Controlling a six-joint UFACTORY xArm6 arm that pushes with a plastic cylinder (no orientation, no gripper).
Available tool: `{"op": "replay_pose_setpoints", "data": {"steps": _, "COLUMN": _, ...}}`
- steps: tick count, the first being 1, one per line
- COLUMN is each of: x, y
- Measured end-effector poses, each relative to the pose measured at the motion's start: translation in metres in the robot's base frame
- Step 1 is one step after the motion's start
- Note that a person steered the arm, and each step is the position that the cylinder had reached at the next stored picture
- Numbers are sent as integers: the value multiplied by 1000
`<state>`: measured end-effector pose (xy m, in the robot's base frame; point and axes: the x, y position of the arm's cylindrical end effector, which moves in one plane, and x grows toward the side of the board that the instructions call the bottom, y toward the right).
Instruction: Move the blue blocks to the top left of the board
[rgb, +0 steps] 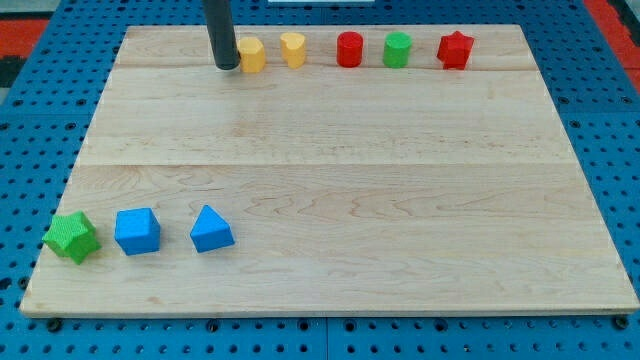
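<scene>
I am standing my rod upright at the frame's upper left, my tip (227, 66) touching a yellow block (252, 55); it is gripping nothing, far from both blue blocks (137, 231).

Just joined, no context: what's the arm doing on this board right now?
One arm with a dark rod is meant to push the blue blocks to the board's top left. My tip sits at the view's top left, right beside a yellow block. The blue cube and the blue triangular block lie at the wooden board's bottom left, next to a green star block, far from my tip.
</scene>
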<state>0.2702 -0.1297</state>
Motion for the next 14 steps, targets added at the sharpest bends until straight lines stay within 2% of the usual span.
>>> {"op": "replay_pose_setpoints", "data": {"steps": 1, "x": -15, "y": -4}}
{"op": "replay_pose_setpoints", "data": {"steps": 2, "x": 8, "y": -6}}
{"op": "replay_pose_setpoints", "data": {"steps": 3, "x": 61, "y": 55}}
{"op": "replay_pose_setpoints", "data": {"steps": 4, "x": 172, "y": 127}}
{"op": "replay_pose_setpoints", "data": {"steps": 5, "x": 275, "y": 101}}
{"op": "replay_pose_setpoints", "data": {"steps": 6, "x": 297, "y": 74}}
{"op": "replay_pose_setpoints", "data": {"steps": 7, "x": 267, "y": 3}}
{"op": "replay_pose_setpoints", "data": {"steps": 8, "x": 261, "y": -28}}
{"op": "replay_pose_setpoints", "data": {"steps": 9, "x": 235, "y": -64}}
{"op": "replay_pose_setpoints", "data": {"steps": 10, "x": 163, "y": -57}}
{"op": "replay_pose_setpoints", "data": {"steps": 11, "x": 144, "y": -23}}
{"op": "replay_pose_setpoints", "data": {"steps": 13, "x": 32, "y": -71}}
{"op": "replay_pose_setpoints", "data": {"steps": 14, "x": 23, "y": -67}}
